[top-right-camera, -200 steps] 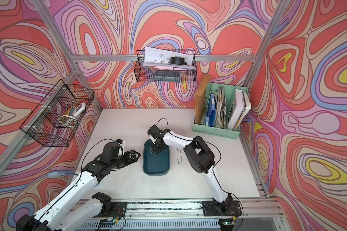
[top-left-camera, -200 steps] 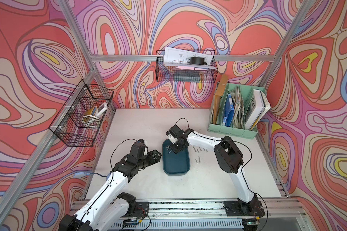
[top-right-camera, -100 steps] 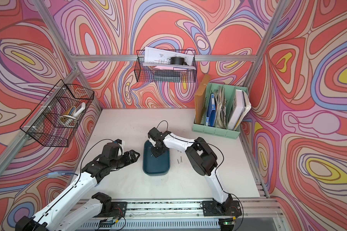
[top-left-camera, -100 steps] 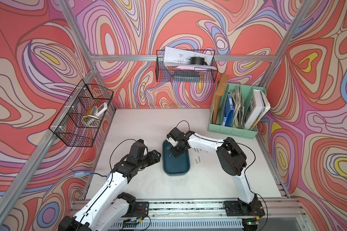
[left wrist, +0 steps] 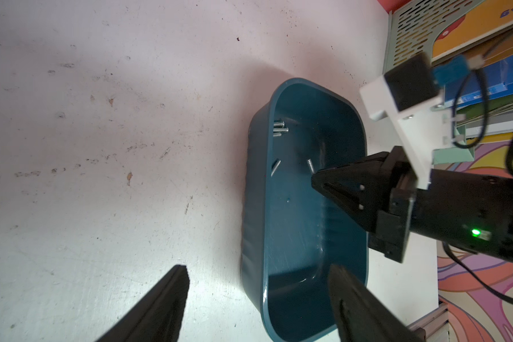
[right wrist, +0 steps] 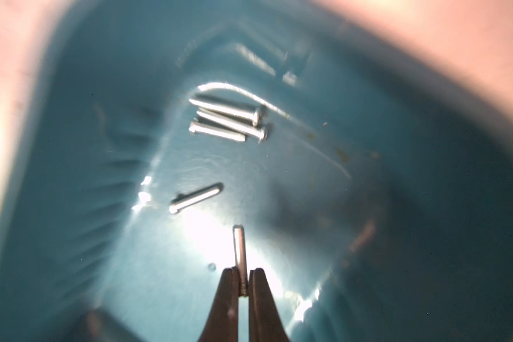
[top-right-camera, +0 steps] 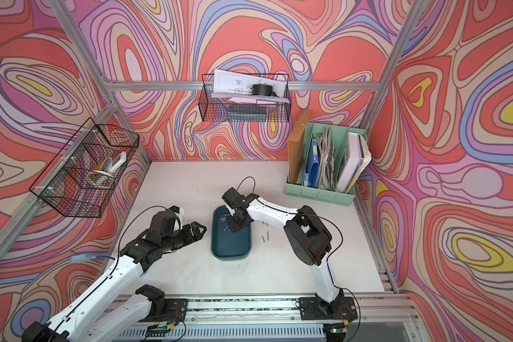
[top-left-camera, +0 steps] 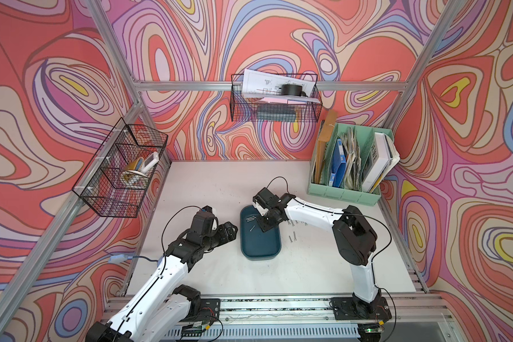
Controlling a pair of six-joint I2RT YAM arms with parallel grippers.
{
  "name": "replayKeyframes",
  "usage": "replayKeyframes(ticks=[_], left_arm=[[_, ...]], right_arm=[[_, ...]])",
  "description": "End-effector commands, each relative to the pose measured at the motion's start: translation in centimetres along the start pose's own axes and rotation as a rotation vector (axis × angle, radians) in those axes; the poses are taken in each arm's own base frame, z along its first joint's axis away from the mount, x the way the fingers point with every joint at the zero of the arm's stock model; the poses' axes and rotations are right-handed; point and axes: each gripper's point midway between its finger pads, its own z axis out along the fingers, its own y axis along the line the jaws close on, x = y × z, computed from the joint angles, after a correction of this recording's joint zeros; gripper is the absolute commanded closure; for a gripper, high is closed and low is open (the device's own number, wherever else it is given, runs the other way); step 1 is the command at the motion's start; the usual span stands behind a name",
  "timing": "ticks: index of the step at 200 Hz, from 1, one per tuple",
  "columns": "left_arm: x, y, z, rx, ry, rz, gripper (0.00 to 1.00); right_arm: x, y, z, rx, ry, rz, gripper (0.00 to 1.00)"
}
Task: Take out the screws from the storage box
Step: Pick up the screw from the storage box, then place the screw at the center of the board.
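Loose screws (right wrist: 231,123) in storage box (right wrist: 71,148)

Dark teal rectangular plastic tray (top-left-camera: 261,245) on white tabletop (top-left-camera: 279,272). Right gripper (top-left-camera: 264,227) points down inside the tray's far half. Small silver-grey metal screws (top-left-camera: 251,219) lie in the tray beside it. Loose screws (top-left-camera: 293,237) lie on the tabletop just right of the tray. Left gripper (top-left-camera: 231,231) near left rim, apart.

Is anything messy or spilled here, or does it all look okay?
A few screws lie scattered on the table right beside the teal tray, like a spill, though taking them out is the job. The white paper in the back wire basket sits crooked, poking over its rim.
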Motion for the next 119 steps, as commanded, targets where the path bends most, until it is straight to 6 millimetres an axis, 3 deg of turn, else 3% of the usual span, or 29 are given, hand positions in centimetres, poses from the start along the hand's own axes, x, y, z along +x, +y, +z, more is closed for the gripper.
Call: replayKeyframes(ticks=[1, 24, 44, 119], left_arm=[[0.6, 0.6, 0.2, -0.019, 0.017, 0.003, 0.2], [0.6, 0.5, 0.1, -0.018, 0.015, 0.001, 0.2], [0.5, 0.5, 0.1, -0.017, 0.014, 0.003, 0.2], [0.4, 0.2, 0.4, -0.007, 0.021, 0.004, 0.2]], right_arm=[[-2.2, 0.8, -3.2, -0.029, -0.112, 0.033, 0.92], [-2.5, 0.6, -5.1, -0.014, -0.149, 0.035, 0.91], [-1.7, -1.0, -6.6, 0.071, -0.153, 0.039, 0.91], [5.7, -8.9, -10.8, 0.237, -0.123, 0.226, 0.9]])
